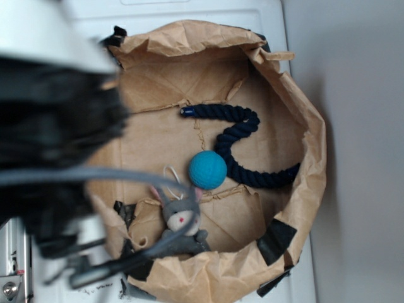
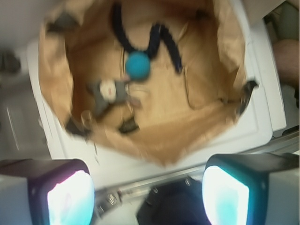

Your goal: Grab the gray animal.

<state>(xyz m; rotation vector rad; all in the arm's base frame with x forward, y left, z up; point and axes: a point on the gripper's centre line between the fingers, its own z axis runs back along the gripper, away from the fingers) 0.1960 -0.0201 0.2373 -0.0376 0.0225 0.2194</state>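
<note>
Gray animal lies just beside blue ball, near rope.

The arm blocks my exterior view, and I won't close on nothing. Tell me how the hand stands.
Observer: In the wrist view the hand is open, with nothing between its fingers.
Operator: Give me its place against the paper bag.
Observer: It is outside the paper bag. The bag's near rim lies between the hand and the bag's floor.
Operator: Now place the gray animal against the hand.
Observer: In the wrist view the gray animal lies on the bag's floor, ahead of the hand and off toward the left of the picture. It is not centred between the fingers.
</note>
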